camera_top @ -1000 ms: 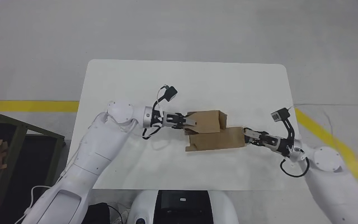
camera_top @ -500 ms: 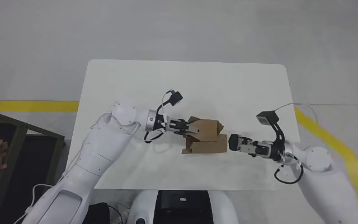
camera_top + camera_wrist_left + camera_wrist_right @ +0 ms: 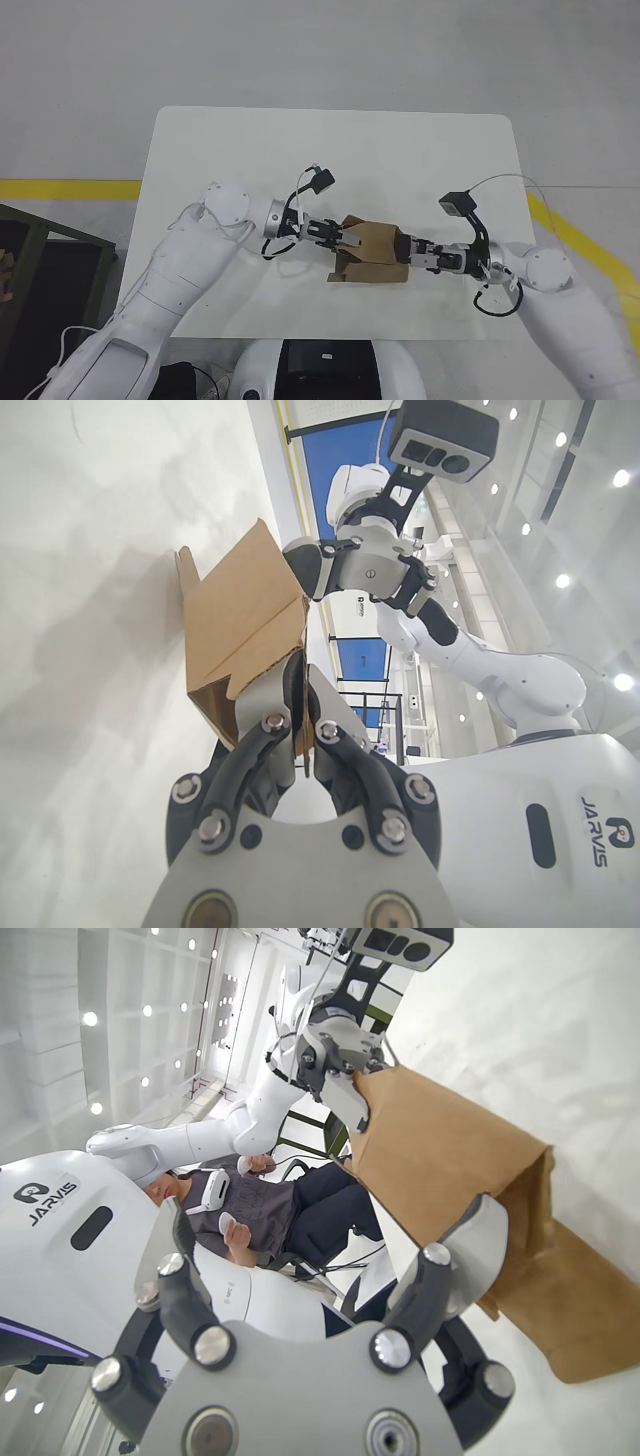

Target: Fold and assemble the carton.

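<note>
Where one carton (image 3: 372,246) is held up, left tool (image 3: 298,685) clamped on it, right tool (image 3: 403,250) splayed.

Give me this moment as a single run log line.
carton: part-folded, held above table | left claw: shut on carton edge | right claw: open, touching carton end
</note>
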### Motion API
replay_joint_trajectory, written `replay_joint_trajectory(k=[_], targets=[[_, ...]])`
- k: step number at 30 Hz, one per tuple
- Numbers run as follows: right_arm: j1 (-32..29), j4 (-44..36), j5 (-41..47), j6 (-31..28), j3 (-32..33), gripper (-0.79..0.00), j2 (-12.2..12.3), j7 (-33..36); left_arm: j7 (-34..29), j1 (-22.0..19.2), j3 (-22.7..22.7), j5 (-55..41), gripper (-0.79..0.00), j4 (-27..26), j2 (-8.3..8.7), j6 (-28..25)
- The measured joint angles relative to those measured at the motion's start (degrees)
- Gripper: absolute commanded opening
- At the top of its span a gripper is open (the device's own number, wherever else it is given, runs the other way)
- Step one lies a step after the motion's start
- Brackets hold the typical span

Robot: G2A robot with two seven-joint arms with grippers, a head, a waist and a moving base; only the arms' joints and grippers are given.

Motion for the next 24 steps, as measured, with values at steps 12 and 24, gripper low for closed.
replay_joint_trajectory(k=[12,24], targets=[[3.1,4.9,5.6,0.5,-4.4,0.000,-0.4,0.5,-0.1,0.1,0.0,-0.4,-0.785,-0.4,0.18,-0.4],[6.1,8.8,13.1,1.3,-9.4,0.000,-1.6,1.3,0.2,0.2,-0.2,-0.6,-0.785,-0.7,0.38,-0.6]])
